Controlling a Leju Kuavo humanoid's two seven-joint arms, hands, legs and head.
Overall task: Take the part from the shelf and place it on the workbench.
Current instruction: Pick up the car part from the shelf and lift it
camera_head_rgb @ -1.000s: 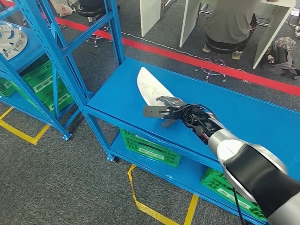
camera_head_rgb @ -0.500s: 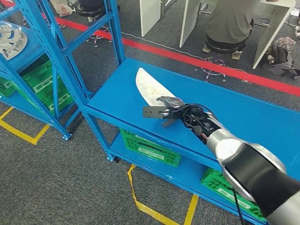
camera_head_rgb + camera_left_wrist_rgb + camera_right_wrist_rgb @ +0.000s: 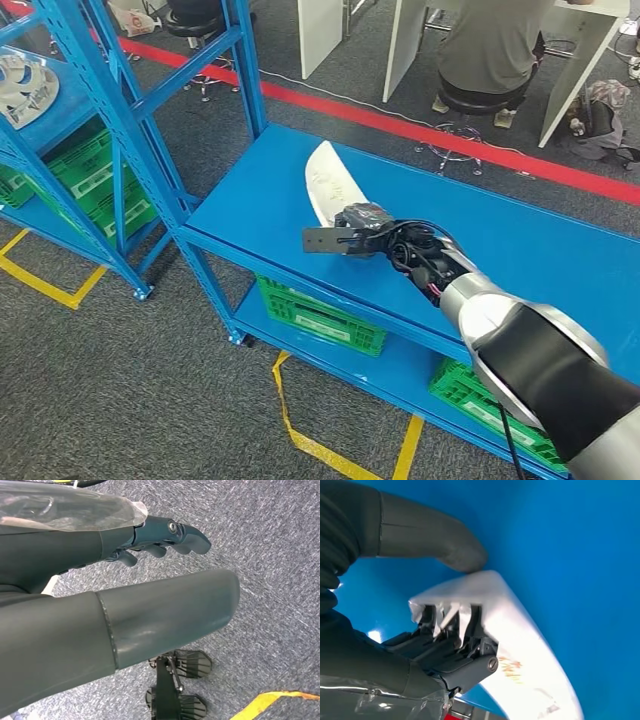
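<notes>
Right hand (image 3: 362,228) is wrapped around the near end of the white part (image 3: 324,180): in the wrist view the dark fingers (image 3: 452,640) hook over the part's (image 3: 516,630) edge and the thick thumb (image 3: 433,535) sits on the opposite side, tip at or just off the rim. So it's a pinch on one end only, not a full wrap.

Left hand (image 3: 166,535) hangs over the carpet (image 3: 271,555), fingers loosely curled, nothing in it.

Risks, as I read it:
- Grip is at the tip of a long curved shell. The rest of the part cantilevers away from the hand, so any wrist rotation could lever it out of the pinch.
- Can't tell from the wrist view whether the thumb is really pressing or just near. If not, the part slides off the fingers on release or lift.
- The hand sits near the front edge of the blue shelf (image 3: 528,250). A slip toward the robot could drop the part off the edge onto the floor.
- Surface looks smooth and glossy, so low friction is likely.

Part position: on or just above the blue shelf top, near end in the right hand, far end angled away toward the back. Can't tell whether the far end touches the surface.
</notes>
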